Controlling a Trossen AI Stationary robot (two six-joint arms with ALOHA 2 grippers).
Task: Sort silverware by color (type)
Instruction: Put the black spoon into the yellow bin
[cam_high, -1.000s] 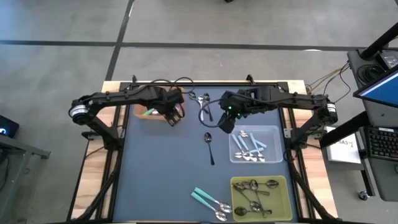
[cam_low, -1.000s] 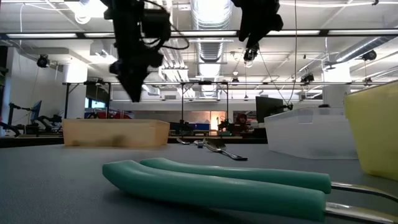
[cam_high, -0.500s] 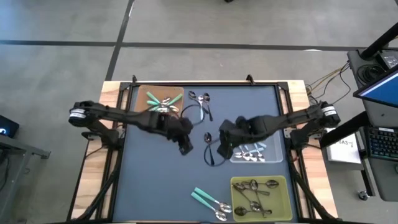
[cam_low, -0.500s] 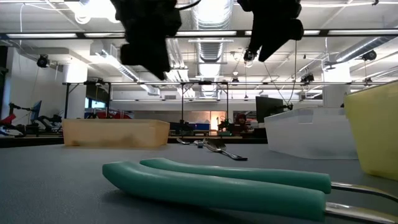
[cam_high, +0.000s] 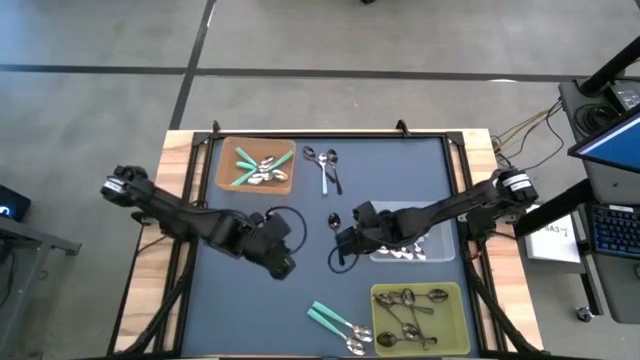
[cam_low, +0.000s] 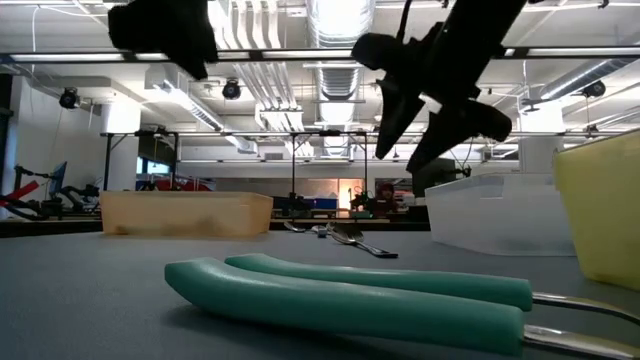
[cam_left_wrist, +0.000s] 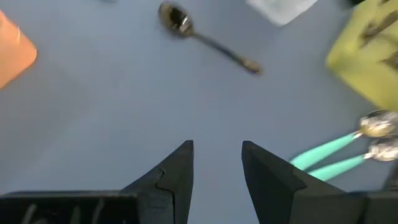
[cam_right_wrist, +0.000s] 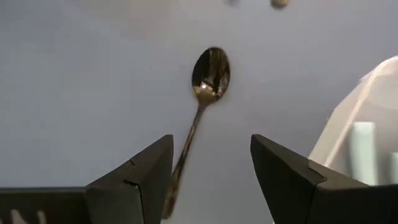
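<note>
Right wrist view: the right end effector (cam_right_wrist: 211, 180) is half open, empty, above the dark spoon (cam_right_wrist: 204, 106) lying on the desk (cam_right_wrist: 74, 74), handle between the fingers. The left end effector (cam_left_wrist: 216, 171) is partly open, empty, above bare desk near two teal spoons (cam_left_wrist: 329, 155).

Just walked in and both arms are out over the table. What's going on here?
Spoons are being sorted by handle colour into trays. The right gripper, fingers open, hovers over a dark metal spoon lying mid-table beside the clear tray. The left gripper, holding nothing, points toward two teal-handled spoons near the yellow tray. The tan tray already holds teal spoons; three more spoons lie loose at the far edge.
</note>
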